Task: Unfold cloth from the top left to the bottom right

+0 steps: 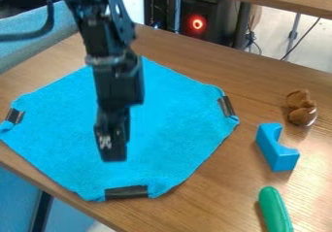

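Note:
The black gripper (113,151) hangs over the middle of the blue cloth (175,129), pointing down, and I cannot make out a gap between its fingers. The cloth lies spread on the wooden table, mostly flat, with black patches at its left, right and front corners. Those corners look slightly folded or bunched. The arm hides part of the cloth's back and centre.
Right of the cloth lie a blue arch-shaped block (277,153), a small brown toy (301,108) and a green rounded object (275,209). The wooden table's (214,204) front edge runs diagonally along the lower left.

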`<state>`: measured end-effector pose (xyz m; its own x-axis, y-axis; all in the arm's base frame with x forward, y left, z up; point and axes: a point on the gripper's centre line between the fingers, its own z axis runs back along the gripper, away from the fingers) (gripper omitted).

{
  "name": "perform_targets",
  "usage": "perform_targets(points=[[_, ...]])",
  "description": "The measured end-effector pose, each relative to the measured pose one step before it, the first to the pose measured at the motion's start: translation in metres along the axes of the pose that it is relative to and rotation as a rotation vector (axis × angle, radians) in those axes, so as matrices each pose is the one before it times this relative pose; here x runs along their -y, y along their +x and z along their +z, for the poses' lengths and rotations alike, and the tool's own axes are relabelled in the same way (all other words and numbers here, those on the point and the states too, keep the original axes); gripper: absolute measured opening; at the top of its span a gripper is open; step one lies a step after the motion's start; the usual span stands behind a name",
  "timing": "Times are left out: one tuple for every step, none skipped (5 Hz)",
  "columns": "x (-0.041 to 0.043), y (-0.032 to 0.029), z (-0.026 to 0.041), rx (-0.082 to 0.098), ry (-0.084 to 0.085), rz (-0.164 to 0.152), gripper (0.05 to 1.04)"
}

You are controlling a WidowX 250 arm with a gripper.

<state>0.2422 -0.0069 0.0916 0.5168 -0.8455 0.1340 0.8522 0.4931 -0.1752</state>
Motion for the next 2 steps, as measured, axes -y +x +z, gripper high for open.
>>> perform_targets(points=[[-0.02036, 0.00277, 0.02836, 0.0348, 0.0239, 0.0077, 1.005], [-0.03022, -0.00234, 0.03219, -0.0037, 0.1418, 0.0574, 1.001]])
